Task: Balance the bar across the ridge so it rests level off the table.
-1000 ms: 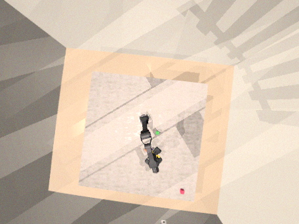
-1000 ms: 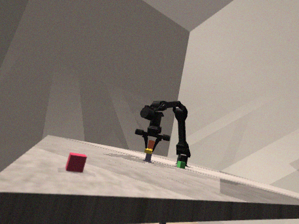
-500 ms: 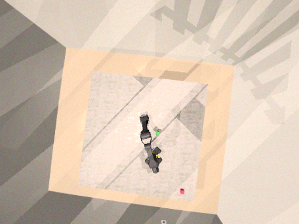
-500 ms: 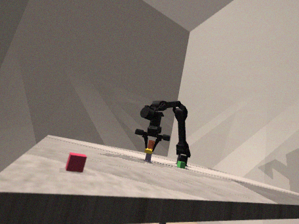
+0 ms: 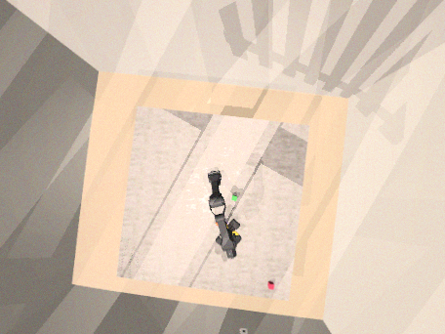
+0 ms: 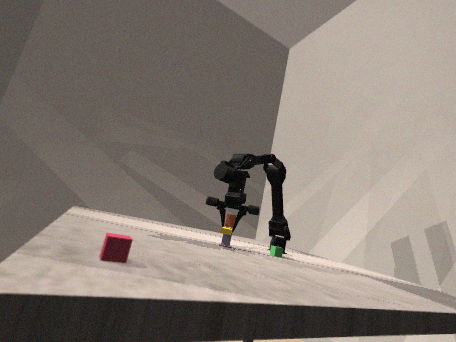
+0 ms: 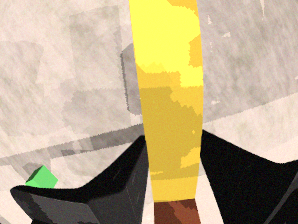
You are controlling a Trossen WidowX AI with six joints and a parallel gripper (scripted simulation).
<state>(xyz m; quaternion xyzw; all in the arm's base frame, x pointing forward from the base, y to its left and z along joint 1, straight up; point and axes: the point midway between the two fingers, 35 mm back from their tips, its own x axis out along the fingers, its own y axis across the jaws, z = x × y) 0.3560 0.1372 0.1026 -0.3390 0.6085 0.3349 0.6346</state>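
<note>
The bar shows a yellow part (image 5: 235, 233) (image 6: 227, 230) (image 7: 170, 110) and an orange-brown part (image 6: 230, 220) (image 7: 176, 212). My gripper (image 6: 230, 228) (image 7: 172, 138) is shut on the bar, with one black finger on each side of the yellow part in the wrist view. The purple ridge (image 6: 226, 241) stands on the table directly below the yellow part in the exterior view. The bar appears clear of the table there. Whether it touches the ridge, and whether it is level, I cannot tell. In the top view the arm hides most of the bar and the ridge.
A green block (image 5: 234, 198) (image 6: 276, 251) (image 7: 43, 178) lies near the arm's base. A red block (image 5: 270, 285) (image 6: 116, 247) lies well away from the arm, near a corner of the table (image 5: 161, 195) (image 6: 190, 275). Shadow bands cross the table top.
</note>
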